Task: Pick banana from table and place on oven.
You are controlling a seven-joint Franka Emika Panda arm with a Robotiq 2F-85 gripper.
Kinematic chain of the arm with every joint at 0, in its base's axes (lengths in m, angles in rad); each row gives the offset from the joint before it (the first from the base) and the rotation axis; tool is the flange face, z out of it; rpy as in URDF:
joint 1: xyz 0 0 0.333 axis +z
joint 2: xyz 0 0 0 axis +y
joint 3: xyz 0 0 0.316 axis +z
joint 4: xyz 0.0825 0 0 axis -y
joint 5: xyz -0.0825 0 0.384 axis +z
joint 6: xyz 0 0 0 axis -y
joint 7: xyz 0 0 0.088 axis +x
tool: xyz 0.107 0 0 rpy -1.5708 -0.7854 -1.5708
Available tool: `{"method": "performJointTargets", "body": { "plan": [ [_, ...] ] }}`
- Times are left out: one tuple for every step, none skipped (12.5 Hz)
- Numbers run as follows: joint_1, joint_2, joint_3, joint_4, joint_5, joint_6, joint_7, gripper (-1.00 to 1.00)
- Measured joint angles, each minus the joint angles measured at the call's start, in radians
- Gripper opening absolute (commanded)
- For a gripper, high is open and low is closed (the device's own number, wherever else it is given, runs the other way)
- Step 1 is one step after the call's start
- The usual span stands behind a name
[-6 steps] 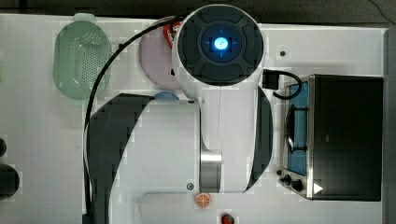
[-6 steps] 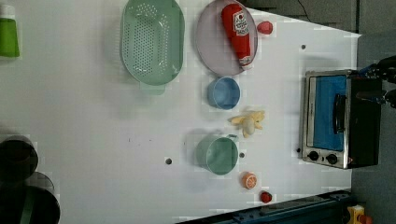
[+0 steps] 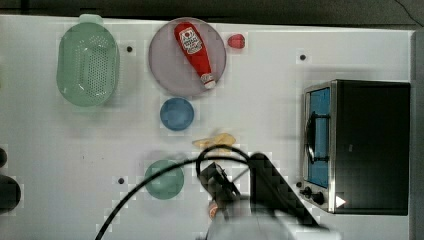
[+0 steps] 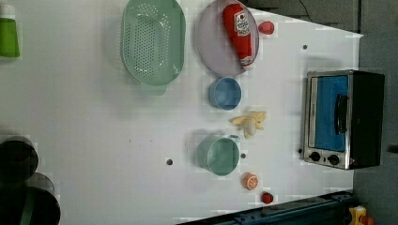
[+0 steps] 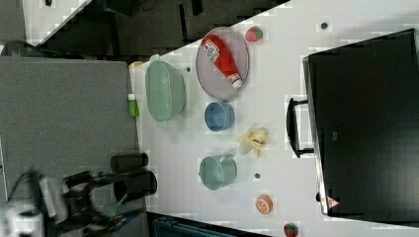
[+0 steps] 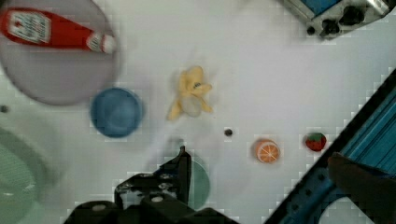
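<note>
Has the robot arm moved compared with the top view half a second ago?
Yes. It covered the plate and the blue bowl before; now the arm sits near the top view's bottom edge, below the banana, with both uncovered.

A pale green perforated plastic colander sits in the top view's upper left. Right of it, a red ketchup bottle lies on a round grey-lilac plate, with a small red toy strawberry just beside the plate's right rim. Below the plate stands a small blue bowl, and lower still a teal-green cup. In the left view, an orange toy citrus slice and a second small red strawberry lie near the lower edge, and a green bottle stands at the upper left.
</note>
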Motion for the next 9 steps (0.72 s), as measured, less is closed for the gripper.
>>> {"method": "performJointTargets", "body": {
  "plan": [
    [0.000,-0.020,0.001,0.027,0.004,0.000,0.000,1.00],
    [-0.003,-0.014,0.011,0.043,0.007,0.023,0.000,1.00],
    [-0.009,0.013,0.022,0.043,0.011,0.073,0.000,1.00],
    [-0.005,0.059,0.029,0.043,0.003,0.095,0.001,1.00],
    [-0.003,0.120,0.035,0.037,-0.007,0.114,0.001,1.00],
    [0.005,0.193,0.032,0.029,-0.005,0.152,0.001,1.00],
    [0.019,0.271,0.018,0.014,0.010,0.207,-0.001,1.00],
    [0.022,0.345,0.013,-0.016,0.028,0.266,-0.001,1.00],
    [0.011,0.413,0.024,-0.041,0.029,0.303,-0.001,1.00]
  ]
}}
